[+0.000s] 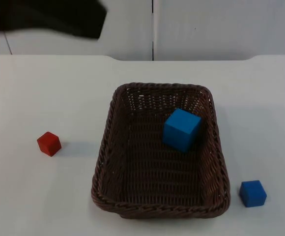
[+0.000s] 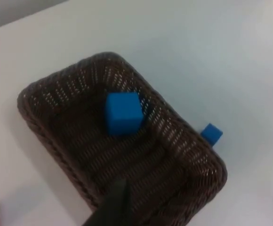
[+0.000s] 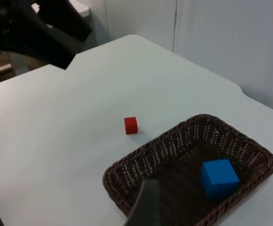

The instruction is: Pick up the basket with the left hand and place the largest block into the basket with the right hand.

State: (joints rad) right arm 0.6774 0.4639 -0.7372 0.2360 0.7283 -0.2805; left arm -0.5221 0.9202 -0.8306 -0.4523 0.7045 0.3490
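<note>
The brown wicker basket (image 1: 108, 147) stands on the white table, near its front edge. Inside it, toward the back right, lies the large blue block (image 1: 181, 129), tilted against the weave; the wrist views show it too (image 2: 123, 113) (image 3: 218, 177). My left gripper (image 2: 113, 207) hangs high over the table's back left, holding nothing. My left arm (image 1: 49, 17) is a dark shape over the table's back left. My right gripper (image 3: 146, 207) is also raised off the basket's (image 3: 141, 160) side and holds nothing.
A small red block (image 1: 49, 143) lies on the table to the basket's left. A small blue block (image 1: 253, 193) lies by the basket's front right corner. The grey partition wall (image 1: 221, 24) closes the back of the table.
</note>
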